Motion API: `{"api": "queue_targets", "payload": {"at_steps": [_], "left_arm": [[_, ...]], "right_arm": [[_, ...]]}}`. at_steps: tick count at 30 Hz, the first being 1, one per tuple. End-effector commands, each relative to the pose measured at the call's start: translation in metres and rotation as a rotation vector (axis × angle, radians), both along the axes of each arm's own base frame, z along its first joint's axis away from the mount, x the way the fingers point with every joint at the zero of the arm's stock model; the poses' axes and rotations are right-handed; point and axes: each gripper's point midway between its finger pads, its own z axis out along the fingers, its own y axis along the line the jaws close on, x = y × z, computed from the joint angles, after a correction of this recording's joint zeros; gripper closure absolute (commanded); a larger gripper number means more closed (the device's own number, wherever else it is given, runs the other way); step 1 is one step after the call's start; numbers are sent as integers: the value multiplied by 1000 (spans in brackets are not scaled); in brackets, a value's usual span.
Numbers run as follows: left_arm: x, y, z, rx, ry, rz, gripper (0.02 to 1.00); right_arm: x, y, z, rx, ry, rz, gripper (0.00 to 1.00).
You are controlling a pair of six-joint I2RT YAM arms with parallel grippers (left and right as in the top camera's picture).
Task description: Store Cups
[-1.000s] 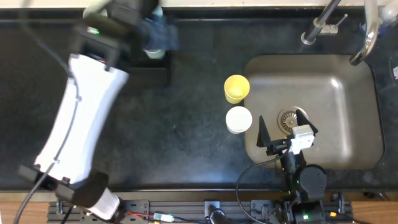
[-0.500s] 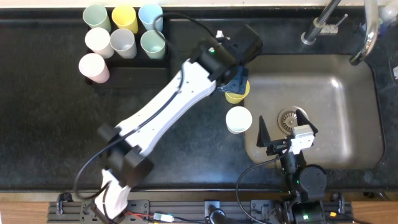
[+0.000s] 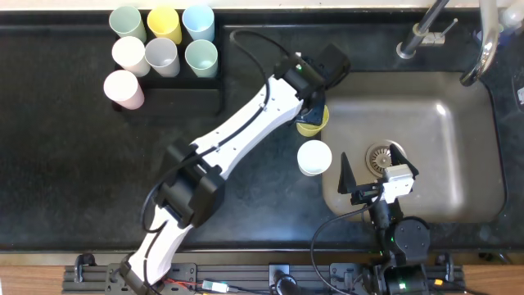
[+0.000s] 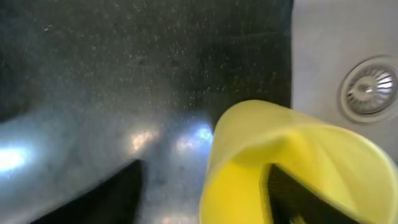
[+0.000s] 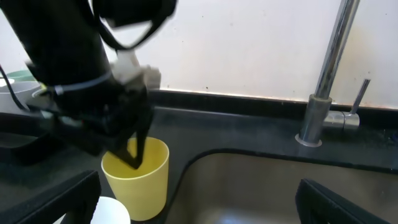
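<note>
From above, the left arm stretches in a long diagonal of white links and black joints up to the left gripper [image 3: 314,105], which hangs over the yellow cup [image 3: 309,126]. This cup stands upright on the dark speckled counter [image 3: 74,164] at the rim of the steel sink [image 3: 442,131], near a white cup [image 3: 313,157], while the right gripper [image 3: 354,183] lies low over the sink with its jaws spread wide. In the left wrist view the cup's thin, smooth rim sits between the spread jaws, one black finger [image 4: 292,199] inside and the other outside, apart from the wall. In the right wrist view the left gripper slants down from the upper left into the round, slightly tapered cup, with a shiny metal tap [image 5: 329,68] behind.
</note>
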Motion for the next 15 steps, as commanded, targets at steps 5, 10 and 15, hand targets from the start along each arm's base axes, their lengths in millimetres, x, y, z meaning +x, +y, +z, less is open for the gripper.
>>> {"api": "queue_targets", "payload": {"at_steps": [5,10,15], "left_arm": [[5,-2,-3,-6,-11,7,985],[13,5,28,-48,-68,56,985],[36,56,91,-93,-195,295,985]], "right_arm": [[1,-2,-4,0,2,-10,3],[1,-2,-4,0,2,-10,3],[1,-2,-4,0,2,-10,3]]}}
